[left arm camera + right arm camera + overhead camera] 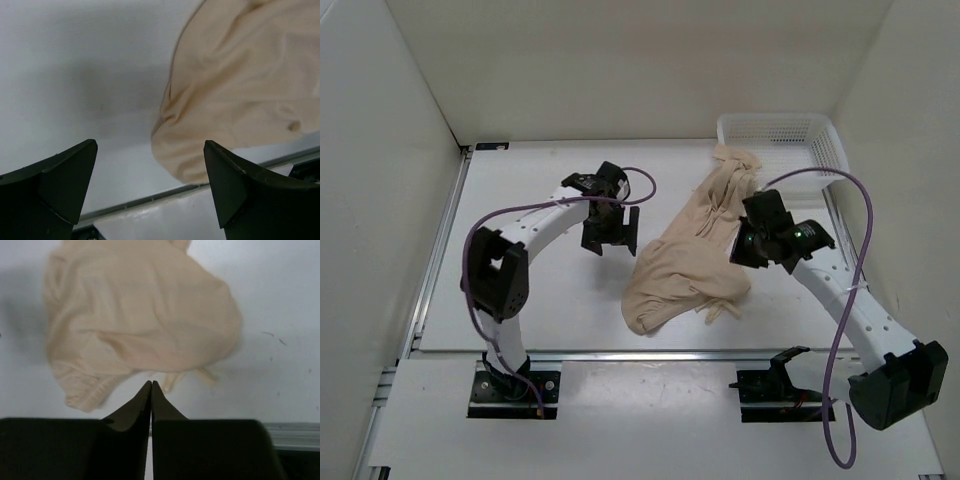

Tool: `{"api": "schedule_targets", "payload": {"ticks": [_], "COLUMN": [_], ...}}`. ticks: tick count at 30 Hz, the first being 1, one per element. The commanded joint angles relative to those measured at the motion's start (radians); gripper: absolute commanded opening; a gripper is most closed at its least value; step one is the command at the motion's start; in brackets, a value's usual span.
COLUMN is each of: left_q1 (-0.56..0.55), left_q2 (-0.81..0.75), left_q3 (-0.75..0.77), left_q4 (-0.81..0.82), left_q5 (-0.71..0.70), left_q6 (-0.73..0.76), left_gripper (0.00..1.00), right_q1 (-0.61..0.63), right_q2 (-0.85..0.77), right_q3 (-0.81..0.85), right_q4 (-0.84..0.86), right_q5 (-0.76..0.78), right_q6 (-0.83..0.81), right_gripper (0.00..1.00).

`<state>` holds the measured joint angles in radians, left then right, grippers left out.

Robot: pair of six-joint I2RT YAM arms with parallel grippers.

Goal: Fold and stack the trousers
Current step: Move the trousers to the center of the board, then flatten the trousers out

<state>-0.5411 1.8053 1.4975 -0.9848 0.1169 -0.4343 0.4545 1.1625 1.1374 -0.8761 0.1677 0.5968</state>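
Top: trousers (695,250) lie crumpled right of counter centre, stretching from the basket (825,135) in the far-right corner toward the near edge.
Left wrist: left gripper (150,145) jaws wide apart, empty.
Right wrist: right gripper (151,385) jaws almost closed, empty, trousers just beyond.

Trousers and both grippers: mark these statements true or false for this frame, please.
1. The trousers lie crumpled and unfolded on the table. True.
2. The left gripper is clamped on the trousers. False: its jaws stand wide open with nothing between them, and the cloth lies beside it.
3. The far end of the trousers reaches a corner of the white mesh basket. True.
4. The right gripper holds a trouser leg. False: in the right wrist view its fingertips meet with no cloth between them.
5. The trousers sit folded inside the basket. False: almost all of the cloth is on the table.
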Motion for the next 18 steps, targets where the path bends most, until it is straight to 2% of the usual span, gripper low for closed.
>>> {"api": "schedule_targets", "payload": {"ticks": [1,2,3,4,5,7,9,12,15,16,17,18], "left_q1": [-0.013,-0.013,-0.013,-0.013,-0.022,-0.022,-0.022,-0.045,-0.057,-0.066,-0.066,-0.066], "left_q2": [0.110,0.152,0.190,0.266,0.304,0.404,0.465,0.516,0.540,0.540,0.549,0.549], "left_q3": [0.124,0.210,0.258,0.306,0.395,0.460,0.521,0.530,0.540,0.540,0.540,0.540], "left_q4": [0.055,0.055,0.055,0.032,0.022,-0.003,-0.012,-0.012,-0.012,-0.012,-0.012,-0.012], "left_q5": [0.036,0.084,0.107,0.122,0.131,0.170,0.236,0.256,0.265,0.282,0.296,0.317], "left_q6": [0.000,0.000,0.000,0.000,0.000,0.000,0.000,0.000,0.000,0.000,0.000,0.000], "left_gripper": [1.00,1.00,1.00,1.00,1.00,1.00,1.00,0.98,0.81,0.71,0.31,0.16], "right_q1": [-0.011,-0.037,-0.056,-0.078,-0.126,-0.180,-0.194,-0.235,-0.276,-0.290,-0.290,-0.290], "right_q2": [-0.066,-0.098,-0.112,-0.127,-0.157,-0.187,-0.196,-0.143,-0.045,0.009,0.037,0.066], "right_q3": [-0.130,-0.164,-0.200,-0.282,-0.325,-0.445,-0.491,-0.501,-0.459,-0.449,-0.412,-0.388], "right_q4": [-0.018,-0.018,0.001,0.052,0.084,0.191,0.235,0.253,0.307,0.319,0.328,0.328], "right_q5": [-0.046,-0.095,-0.135,-0.184,-0.238,-0.383,-0.408,-0.396,-0.405,-0.386,-0.354,-0.311], "right_q6": [0.118,0.167,0.187,0.204,0.234,0.273,0.302,0.278,0.227,0.213,0.198,0.158], "right_gripper": [0.02,0.02,0.08,0.46,0.62,0.95,1.00,1.00,1.00,1.00,1.00,1.00]}}
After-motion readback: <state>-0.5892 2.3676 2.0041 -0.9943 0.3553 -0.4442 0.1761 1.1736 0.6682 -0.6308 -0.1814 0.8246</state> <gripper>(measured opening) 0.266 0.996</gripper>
